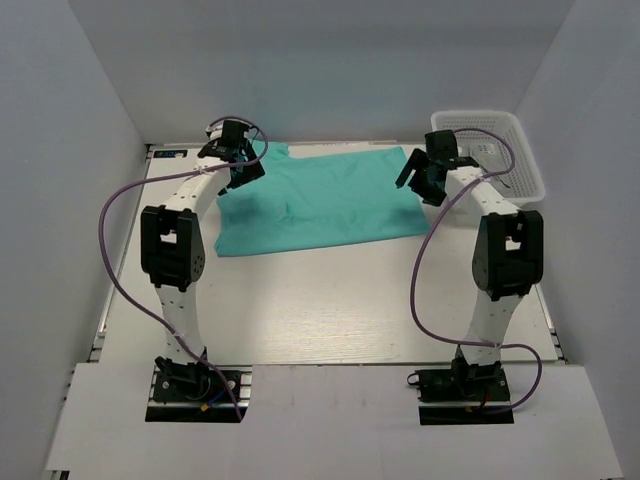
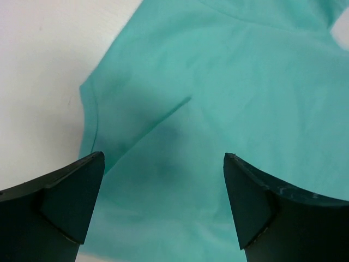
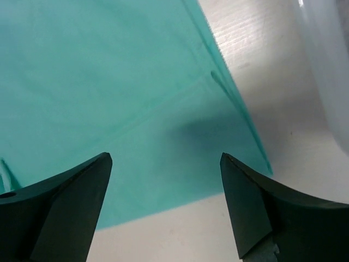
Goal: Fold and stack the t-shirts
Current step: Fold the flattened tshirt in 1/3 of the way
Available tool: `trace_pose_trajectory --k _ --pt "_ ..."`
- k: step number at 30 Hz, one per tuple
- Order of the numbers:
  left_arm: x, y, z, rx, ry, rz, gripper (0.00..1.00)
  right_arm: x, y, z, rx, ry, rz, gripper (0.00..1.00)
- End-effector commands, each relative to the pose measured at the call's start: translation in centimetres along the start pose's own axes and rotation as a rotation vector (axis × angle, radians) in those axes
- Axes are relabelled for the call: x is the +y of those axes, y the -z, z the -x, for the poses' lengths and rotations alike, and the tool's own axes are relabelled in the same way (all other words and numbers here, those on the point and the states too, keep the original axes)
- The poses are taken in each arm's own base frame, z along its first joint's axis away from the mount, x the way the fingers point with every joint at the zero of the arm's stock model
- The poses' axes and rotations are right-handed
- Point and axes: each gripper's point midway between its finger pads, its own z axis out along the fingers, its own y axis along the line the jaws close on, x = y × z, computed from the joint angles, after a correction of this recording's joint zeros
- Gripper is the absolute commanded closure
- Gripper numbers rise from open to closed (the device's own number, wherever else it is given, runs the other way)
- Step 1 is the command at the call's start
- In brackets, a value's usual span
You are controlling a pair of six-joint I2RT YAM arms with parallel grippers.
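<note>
A turquoise-green t-shirt lies spread flat at the far middle of the table. My left gripper hovers open over its left end; in the left wrist view the cloth with a sleeve fold fills the frame between the open fingers. My right gripper hovers open over the shirt's right edge; in the right wrist view the shirt's corner and hem lie under the fingers. Neither gripper holds anything.
A white mesh basket stands at the far right corner, close to the right arm; its rim shows in the right wrist view. Grey walls enclose the table. Bare tabletop lies in front of the shirt.
</note>
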Motion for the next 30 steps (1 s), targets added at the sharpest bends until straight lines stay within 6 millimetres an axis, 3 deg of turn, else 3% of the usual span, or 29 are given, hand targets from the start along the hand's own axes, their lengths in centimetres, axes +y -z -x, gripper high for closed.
trace_pose_trajectory --k 1,3,6,12,14,16,20,21,23,24,26,28,30 --pt "0.1 4.1 -1.5 0.008 -0.017 -0.087 0.00 2.9 3.3 -0.1 -0.042 0.021 0.178 0.12" --pt "-0.3 5.5 -2.8 0.030 -0.007 -0.145 0.00 3.1 3.5 -1.5 -0.018 0.037 0.212 0.10" --pt "1.3 5.3 -7.2 0.112 0.006 -0.151 0.00 2.4 2.6 -3.4 0.022 0.042 0.191 0.10" --pt "2.5 3.6 -11.7 0.184 0.024 -0.150 0.00 1.9 -0.2 -5.9 0.069 0.074 0.173 0.10" --pt "2.8 3.1 -12.6 0.217 0.017 -0.138 0.00 0.7 -1.6 -7.0 0.104 0.087 0.130 0.10" --pt "4.8 2.6 -14.3 0.256 0.025 -0.034 0.00 -1.1 -2.5 -7.6 0.098 0.101 0.037 0.10" --pt "7.1 2.4 -17.4 0.324 0.030 0.043 0.00 -4.2 -3.3 -11.0 0.159 0.111 -0.036 0.10" --pt "8.0 2.6 -18.6 0.345 0.033 0.061 0.00 -5.0 -3.1 -12.0 0.176 0.108 -0.053 0.10" --pt "8.6 3.5 -19.0 0.344 0.043 0.062 0.00 -6.3 -2.8 -13.8 0.209 0.085 -0.086 0.10" --pt "9.6 3.8 -20.3 0.360 0.037 0.074 0.00 -6.3 -2.2 -14.0 0.203 0.078 -0.085 0.10" --pt "10.5 4.5 -21.3 0.369 0.048 0.085 0.00 -7.4 -0.9 -16.1 0.223 0.067 -0.088 0.10" --pt "12.5 6.0 -23.9 0.423 0.054 0.108 0.00 -8.8 0.6 -18.1 0.250 0.076 -0.099 0.10" --pt "12.9 7.7 -24.4 0.426 0.091 0.086 0.00 -9.1 1.9 -18.7 0.242 0.084 -0.101 0.10"
